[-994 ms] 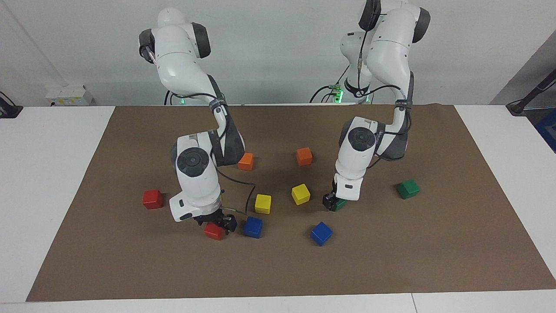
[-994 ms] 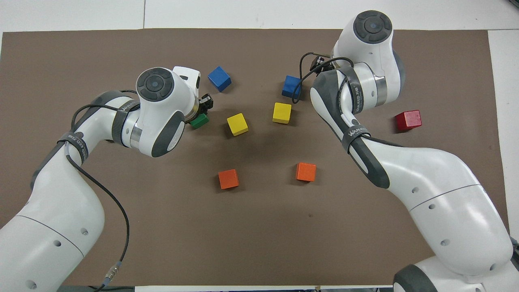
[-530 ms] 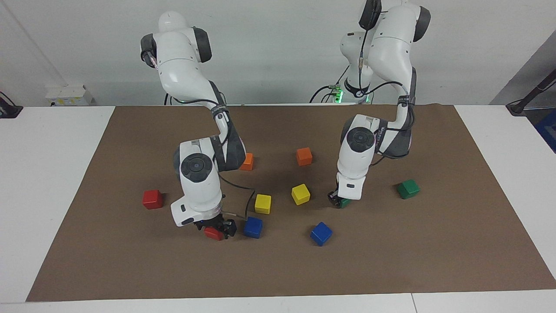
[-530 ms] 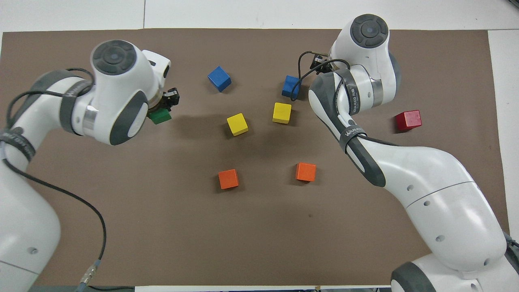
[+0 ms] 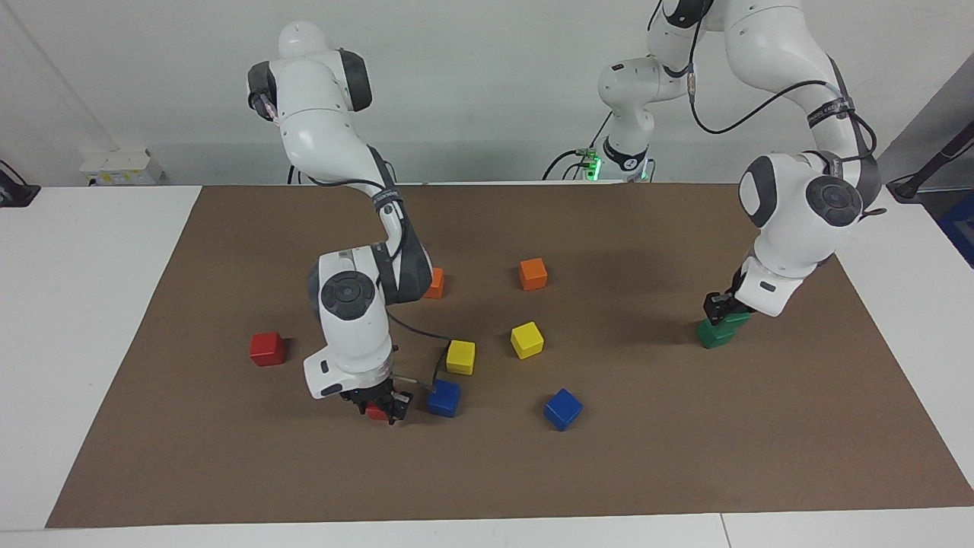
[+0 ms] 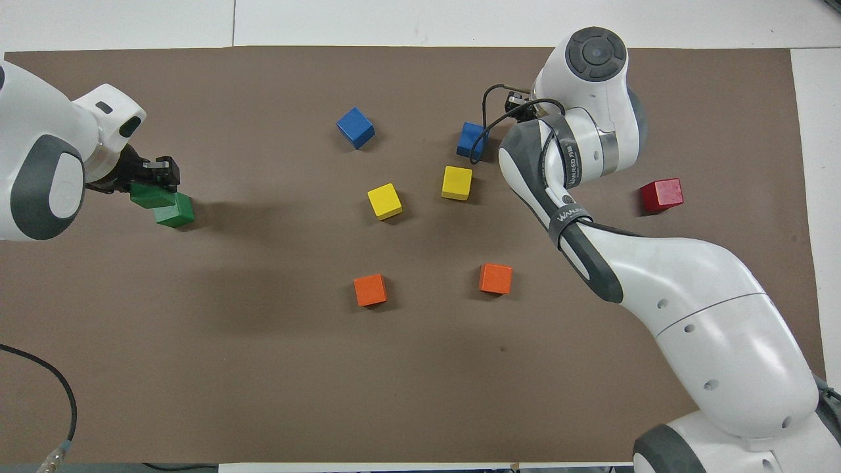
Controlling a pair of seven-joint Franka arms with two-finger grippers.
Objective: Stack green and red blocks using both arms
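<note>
Over at the right arm's end of the brown mat, a loose glossy red cube (image 5: 267, 348) sits alone. The right gripper (image 5: 378, 405) is down beside the blue cube (image 5: 443, 398), pinching a second red cube (image 5: 375, 412), looks barely lifted. The left gripper (image 5: 723, 305) holds a dark green cube (image 6: 150, 195) right above the other green cube (image 5: 715, 334).

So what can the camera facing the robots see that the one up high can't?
Only the facing view shows the right gripper shut on a red block beside a blue block.

Both views show the held green block offset from the lower green block.

Both show the left gripper, the other red block, and the yellow blocks.
</note>
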